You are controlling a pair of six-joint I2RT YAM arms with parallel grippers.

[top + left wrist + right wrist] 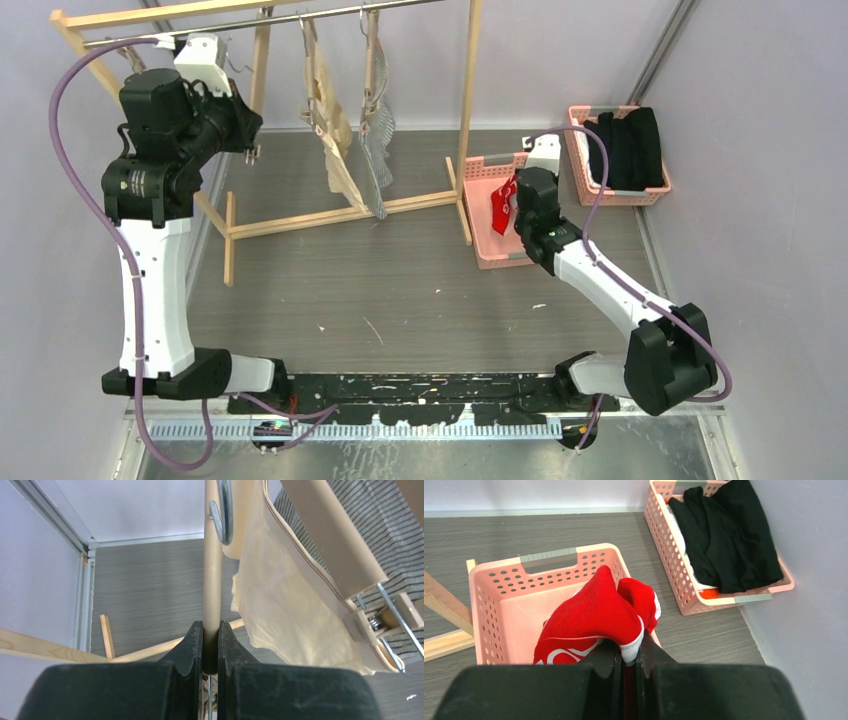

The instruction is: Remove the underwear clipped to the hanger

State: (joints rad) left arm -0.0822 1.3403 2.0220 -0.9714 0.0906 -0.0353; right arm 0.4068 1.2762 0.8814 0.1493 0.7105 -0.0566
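Reading the top view with the arm bases at 6 o'clock, the wooden rack (pixel 340 212) stands on the desk (pixel 400 290) from about 10 to 12 o'clock, a metal rail (pixel 250 22) running across its top. The cream shorts (pixel 335 135) and the pinstriped shorts (pixel 375 150) hang side by side from that rail near 12 o'clock, the pinstriped pair on the 3 o'clock side of the cream pair, each clipped to its own hanger. The left arm is raised at 10 o'clock. In its wrist view the left end effector (pixel 210 635) is clamped on the beige bar of an empty hanger (pixel 213 570), fingers tight on either side, with the cream fabric just beside it. Toward 2 o'clock the right end effector (pixel 628 652) is pinched together on the white waistband of the red shorts (pixel 594 615), which bunch and droop over the near pink basket (pixel 489 610), free of any hanger. Farther toward 2 o'clock, against the wall, a second pink basket (pixel 655 190) holds a black garment (pixel 620 150).
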